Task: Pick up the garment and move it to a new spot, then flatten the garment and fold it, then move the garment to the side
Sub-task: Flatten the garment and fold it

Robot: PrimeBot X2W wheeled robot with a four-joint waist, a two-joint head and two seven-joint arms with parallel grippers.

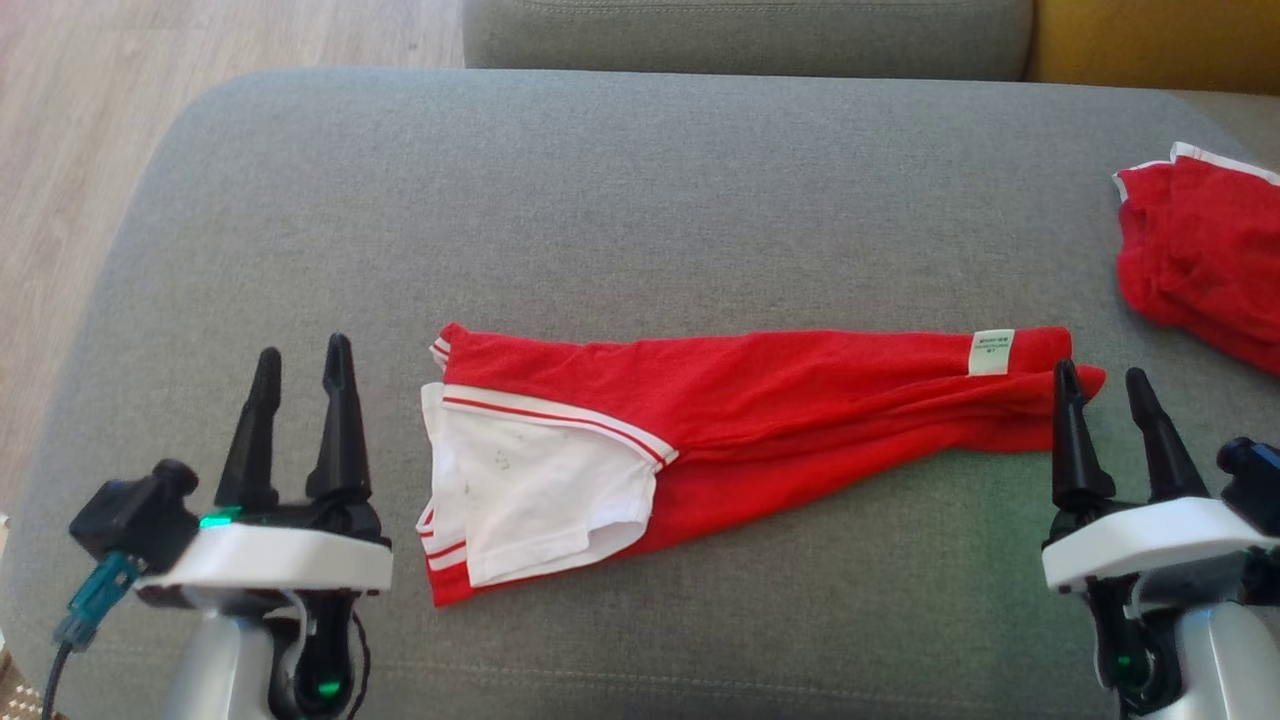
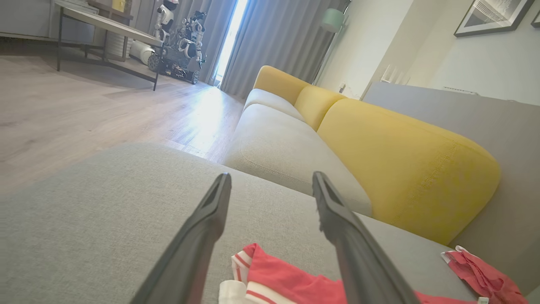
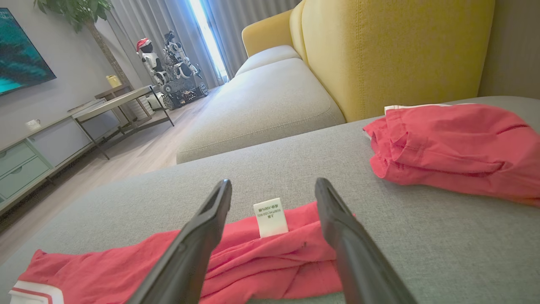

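Grey sofa cushion (image 1: pixel 640 180), seen from above. Left gripper (image 1: pixel 303 346), jaws wide and empty, stands just beside the white-trimmed left end of the red garment (image 1: pixel 800 400). The garment lies mid-cushion, long axis left to right. Right gripper (image 1: pixel 1101 370), equally wide and empty, is at the garment's right end.

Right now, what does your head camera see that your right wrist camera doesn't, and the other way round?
The head view adds the left end effector, open, sitting apart from the left end of the red garment. The right wrist view adds a television screen, a table and another robot by the curtains. Both share the red garment with its white label, the second red garment further right, the grey cushion under them, and the open right end effector at the label end.
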